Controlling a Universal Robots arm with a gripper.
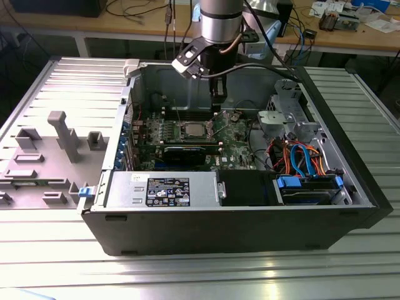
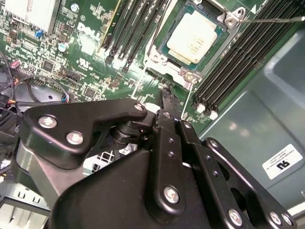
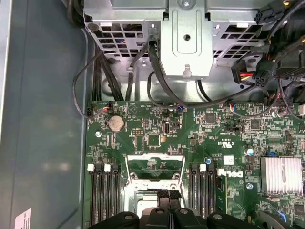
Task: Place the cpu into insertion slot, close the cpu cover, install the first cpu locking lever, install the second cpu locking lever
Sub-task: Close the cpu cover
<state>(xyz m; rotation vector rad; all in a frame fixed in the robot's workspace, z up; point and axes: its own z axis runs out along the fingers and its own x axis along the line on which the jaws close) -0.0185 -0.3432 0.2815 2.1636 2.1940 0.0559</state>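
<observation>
The cpu point(image 2: 193, 38), a small square chip with a silvery top, lies flat in its socket on the green motherboard point(image 3: 209, 129); in the exterior view the cpu point(image 1: 190, 130) is at the middle of the open computer case. The cpu cover point(image 3: 155, 158), a thin metal frame with a window, seems to stand raised at the socket's edge. A thin wire lever point(image 2: 271, 20) sticks out beside the socket. My gripper point(image 1: 217, 106) hangs just above the board, to the exterior view's right of the cpu. In both wrist views the gripper point(image 2: 167, 98) point(image 3: 164, 196) is shut with nothing held.
Memory slots point(image 2: 128, 28) flank the socket on both sides. A metal drive cage point(image 3: 186, 43) with cables point(image 1: 300, 156) fills the case's right end in the exterior view. A long black card point(image 1: 187, 150) and the power supply point(image 1: 162, 187) lie nearer. A grey fixture point(image 1: 62, 134) sits left.
</observation>
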